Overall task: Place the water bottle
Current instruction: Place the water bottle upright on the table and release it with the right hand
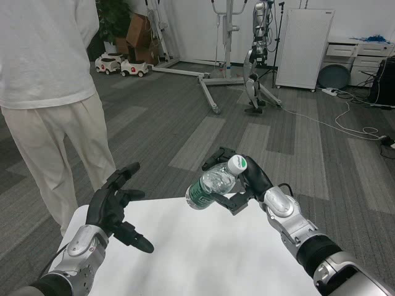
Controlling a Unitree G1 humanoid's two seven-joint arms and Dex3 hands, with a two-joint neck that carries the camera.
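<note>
A clear plastic water bottle with a green label and a white cap lies tilted in the air over the far edge of the white table, cap end up and to the right. My right hand grips it near the cap end, fingers wrapped around it. My left hand hovers over the table's left side with its fingers spread apart and nothing in it.
A person in white clothes stands just beyond the table's left corner. Further back on the grey floor are a metal stand, another humanoid robot, a white cabinet and loose cables.
</note>
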